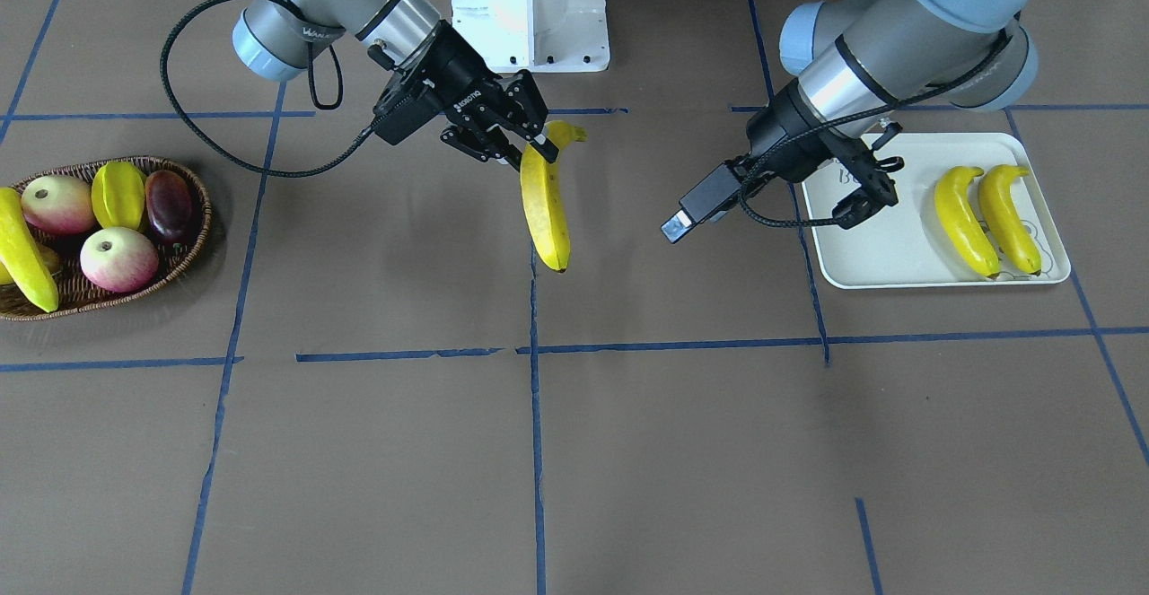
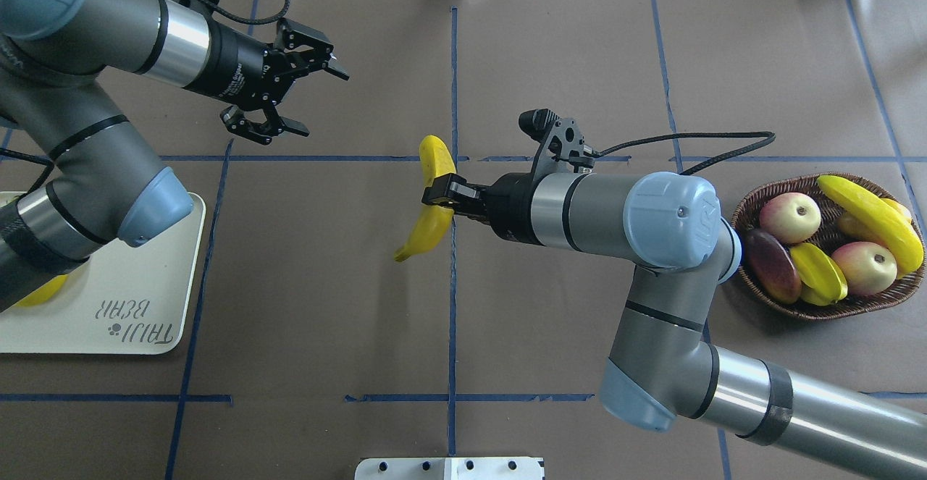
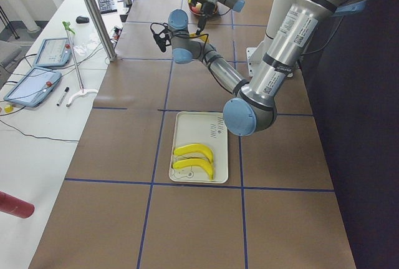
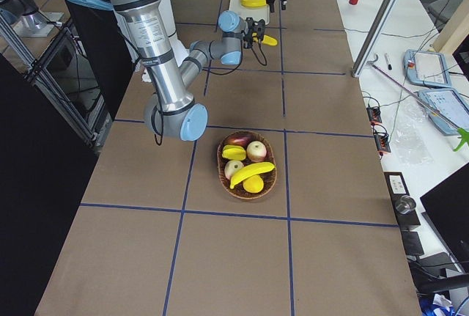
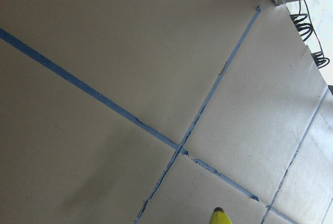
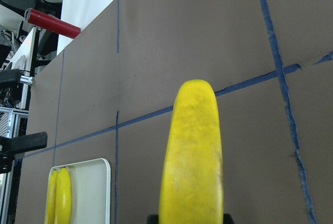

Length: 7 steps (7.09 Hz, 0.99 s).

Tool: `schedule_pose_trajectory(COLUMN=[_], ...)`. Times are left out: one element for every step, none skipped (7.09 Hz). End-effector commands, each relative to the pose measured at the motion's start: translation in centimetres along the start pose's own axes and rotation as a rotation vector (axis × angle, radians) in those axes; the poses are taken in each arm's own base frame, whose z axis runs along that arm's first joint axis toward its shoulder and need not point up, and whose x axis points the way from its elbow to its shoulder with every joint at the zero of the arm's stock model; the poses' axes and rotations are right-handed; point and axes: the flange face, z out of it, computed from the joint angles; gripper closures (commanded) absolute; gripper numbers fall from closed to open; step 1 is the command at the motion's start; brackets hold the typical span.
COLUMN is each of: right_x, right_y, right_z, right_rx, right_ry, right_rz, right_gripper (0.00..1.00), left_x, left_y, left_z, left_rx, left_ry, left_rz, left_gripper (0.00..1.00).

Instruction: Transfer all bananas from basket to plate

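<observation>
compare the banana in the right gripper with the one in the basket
The held banana is lifted off the table, clamped by the right gripper; the basket banana lies ungripped. The held banana is alone over mid-table; the basket banana lies among other fruit in the basket. Both are bright yellow and curved.

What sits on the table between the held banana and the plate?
Nothing: the overhead view shows only bare table and blue tape between the held banana and the plate.
</observation>
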Motion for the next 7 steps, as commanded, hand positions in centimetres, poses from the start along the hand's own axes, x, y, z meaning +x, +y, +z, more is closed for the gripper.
schedule_pose_trajectory(right_x=[-1.0, -1.5, -1.4, -1.8, -1.8, -1.9, -1.9], right_y=[0.7, 1.0, 1.2, 1.3, 1.4, 1.4, 1.4], right_z=[0.3, 0.5, 0.6, 0.6, 0.7, 0.7, 0.7], right_rx=[-0.008, -0.011, -0.008, -0.005, -0.007, -0.007, -0.007], right_ry=[-0.016, -0.023, -0.022, -0.028, -0.028, -0.03, -0.03], right_rz=[-0.001, -0.002, -0.002, -0.002, -0.002, -0.003, -0.003], right_gripper=[0.87, 0.86, 0.86, 0.86, 0.86, 0.86, 0.86], left_x=[0.4, 0.9, 1.1, 0.7, 0.3, -0.2, -0.3], left_y=[2.3, 4.2, 5.2, 6.2, 7.1, 7.7, 8.0], left_z=[3.2, 4.7, 6.2, 7.2, 7.9, 8.4, 8.7], left_rx=[0.02, 0.028, 0.026, 0.009, -0.006, -0.016, -0.021], left_ry=[0.004, 0.001, -0.018, -0.03, -0.04, -0.048, -0.051], left_rz=[-0.026, -0.021, -0.024, -0.019, -0.015, -0.01, -0.01], left_gripper=[0.0, 0.0, 0.0, 0.0, 0.0, 0.0, 0.0])
